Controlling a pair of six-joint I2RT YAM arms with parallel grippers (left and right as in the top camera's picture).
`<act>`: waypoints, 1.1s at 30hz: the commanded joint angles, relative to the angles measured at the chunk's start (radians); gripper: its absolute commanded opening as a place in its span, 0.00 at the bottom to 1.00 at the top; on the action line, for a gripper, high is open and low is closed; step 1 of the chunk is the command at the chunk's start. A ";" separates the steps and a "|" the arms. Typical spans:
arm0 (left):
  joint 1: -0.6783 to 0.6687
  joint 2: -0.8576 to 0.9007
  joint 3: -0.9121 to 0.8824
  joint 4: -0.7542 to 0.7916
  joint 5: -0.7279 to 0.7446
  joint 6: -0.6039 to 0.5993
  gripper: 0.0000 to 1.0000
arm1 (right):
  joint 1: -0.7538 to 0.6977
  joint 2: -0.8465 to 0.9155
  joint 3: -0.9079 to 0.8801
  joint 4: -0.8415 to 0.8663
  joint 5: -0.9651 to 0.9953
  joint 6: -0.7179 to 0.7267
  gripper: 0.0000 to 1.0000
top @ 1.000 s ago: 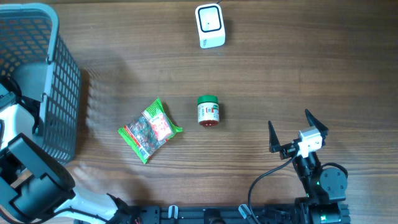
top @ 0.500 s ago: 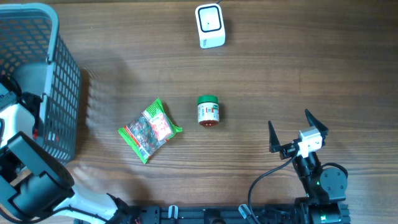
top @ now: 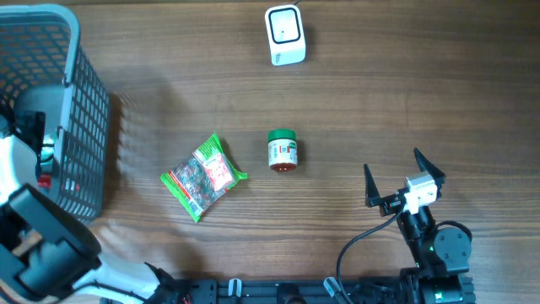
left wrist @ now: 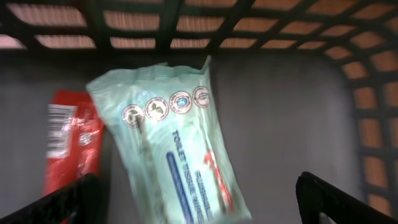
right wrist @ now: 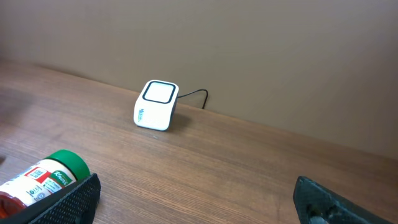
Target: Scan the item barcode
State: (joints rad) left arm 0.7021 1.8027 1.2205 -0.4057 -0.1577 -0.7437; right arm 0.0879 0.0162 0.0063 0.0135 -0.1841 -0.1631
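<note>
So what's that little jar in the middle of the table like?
The jar is small and round, with a green lid, a white printed label and red showing at its base. It lies on its side on the wooden table, lid toward the white scanner, touching nothing else.

Basket walls [left wrist: 249, 32] and a tissue pack [left wrist: 180, 143] crowd the left end effector [left wrist: 199, 208]; tabletop [top: 405, 93] lies open.

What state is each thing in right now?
Left gripper: fingers open, empty.
Right gripper: fingers open, empty.
Tissue pack: lying in basket.
Red packet: in basket, beside tissue pack.
Jar: lying on its side.
Snack bag: lying flat.
Scanner: upright.
</note>
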 commanded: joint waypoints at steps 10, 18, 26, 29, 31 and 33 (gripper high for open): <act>0.002 0.124 0.009 0.071 0.014 -0.020 0.09 | -0.004 0.001 -0.001 0.002 -0.020 -0.014 1.00; 0.003 -0.126 0.010 -0.146 0.007 -0.020 0.04 | -0.004 0.001 -0.001 0.002 -0.020 -0.014 1.00; 0.004 -0.008 -0.060 -0.193 -0.008 0.164 0.04 | -0.004 0.001 -0.001 0.002 -0.020 -0.014 1.00; 0.004 0.013 -0.060 -0.175 -0.008 0.164 0.13 | -0.004 0.001 -0.001 0.002 -0.020 -0.014 1.00; 0.004 0.013 -0.060 -0.179 -0.008 0.164 0.17 | -0.004 0.001 -0.001 0.002 -0.020 -0.014 1.00; 0.004 0.013 -0.063 -0.184 -0.008 0.164 0.31 | -0.004 0.001 -0.001 0.002 -0.020 -0.014 1.00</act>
State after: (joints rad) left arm 0.7006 1.8027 1.1667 -0.5831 -0.1516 -0.6010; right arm 0.0879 0.0162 0.0063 0.0135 -0.1844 -0.1631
